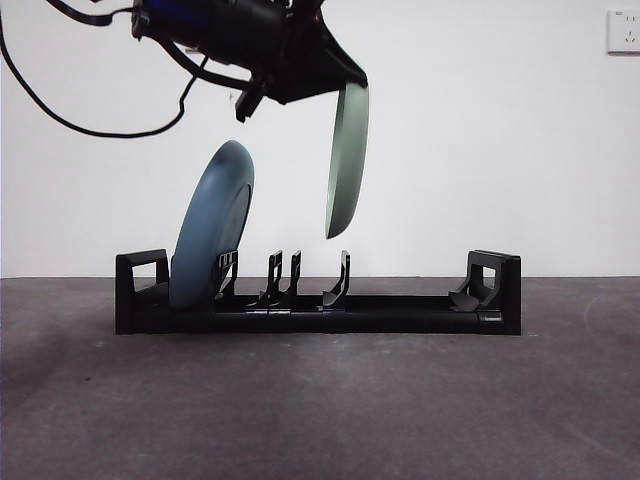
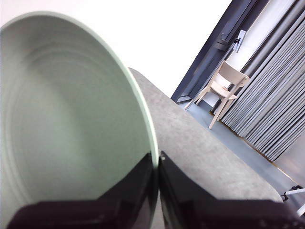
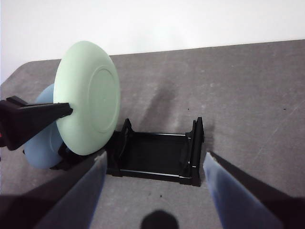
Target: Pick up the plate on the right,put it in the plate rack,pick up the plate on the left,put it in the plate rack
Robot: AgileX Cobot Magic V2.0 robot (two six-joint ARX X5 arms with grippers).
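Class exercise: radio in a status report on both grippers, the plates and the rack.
Left gripper shut on pale green round plate, held above long black plastic plate rack. Right gripper open, empty, off to the side of rack. Blue round plate already slotted. Nothing blocking.

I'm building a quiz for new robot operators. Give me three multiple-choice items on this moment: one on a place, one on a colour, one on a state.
1. Where is the blue plate?
A. flat on the table
B. standing in the plate rack near one end post
C. in a gripper

2. What colour is the plate held in the air?
A. pale green
B. red
C. black

3. How is the right gripper?
A. shut on a plate
B. shut on the rack
C. open, empty

Answers: 1 B, it leans in a slot by an end post. 2 A, the left gripper clamps the green plate by its rim above the rack. 3 C, its jaws stand apart, holding nothing.
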